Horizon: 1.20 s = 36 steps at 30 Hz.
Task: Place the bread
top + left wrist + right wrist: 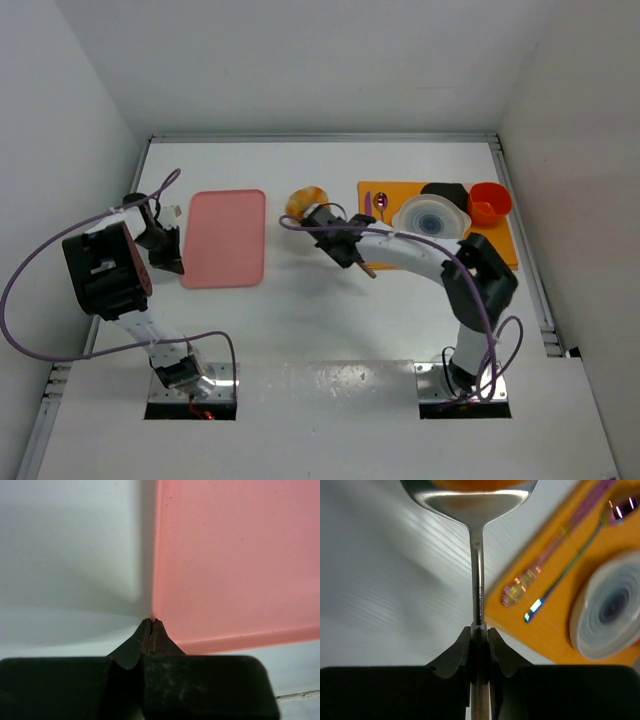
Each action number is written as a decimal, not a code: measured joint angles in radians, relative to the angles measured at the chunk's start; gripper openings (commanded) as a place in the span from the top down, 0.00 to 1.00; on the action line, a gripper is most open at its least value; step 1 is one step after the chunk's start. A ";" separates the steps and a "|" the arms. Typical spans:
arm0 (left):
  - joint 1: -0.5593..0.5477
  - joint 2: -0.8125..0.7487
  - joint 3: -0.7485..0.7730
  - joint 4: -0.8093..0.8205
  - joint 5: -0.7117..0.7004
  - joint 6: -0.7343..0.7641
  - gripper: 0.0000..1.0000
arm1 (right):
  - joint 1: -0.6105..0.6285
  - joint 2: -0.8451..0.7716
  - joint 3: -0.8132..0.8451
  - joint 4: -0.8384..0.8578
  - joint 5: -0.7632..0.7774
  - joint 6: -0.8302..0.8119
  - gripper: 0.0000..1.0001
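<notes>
Resting on spatula [477,580]: golden-brown bread [305,200] | right gripper [479,629] clamped on spatula handle | left gripper [150,622] closed on pink tray edge

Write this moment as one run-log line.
left tool: shut on pink tray edge | right tool: shut on spatula handle | bread: on spatula head, off tray

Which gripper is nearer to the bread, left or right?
Right. The right gripper holds a metal spatula whose head is under the bread. The left gripper is shut at the pink tray's left edge, across the tray from it.
</notes>
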 measured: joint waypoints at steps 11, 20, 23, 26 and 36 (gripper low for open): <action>0.005 0.018 0.031 0.007 -0.014 0.007 1.00 | -0.369 -0.432 -0.380 -0.074 0.017 -0.019 1.00; 0.005 0.023 0.043 0.033 -0.039 0.025 1.00 | -0.617 -0.447 -0.436 -0.137 0.013 -0.077 1.00; 0.005 0.023 0.043 0.035 -0.043 0.027 1.00 | -0.655 -0.388 -0.409 -0.160 0.020 -0.101 1.00; 0.005 0.023 0.043 0.036 -0.044 0.027 1.00 | -0.666 -0.314 -0.367 -0.174 0.034 -0.142 1.00; 0.005 0.023 0.043 0.036 -0.048 0.032 1.00 | -0.657 -0.129 -0.265 -0.219 0.145 -0.224 1.00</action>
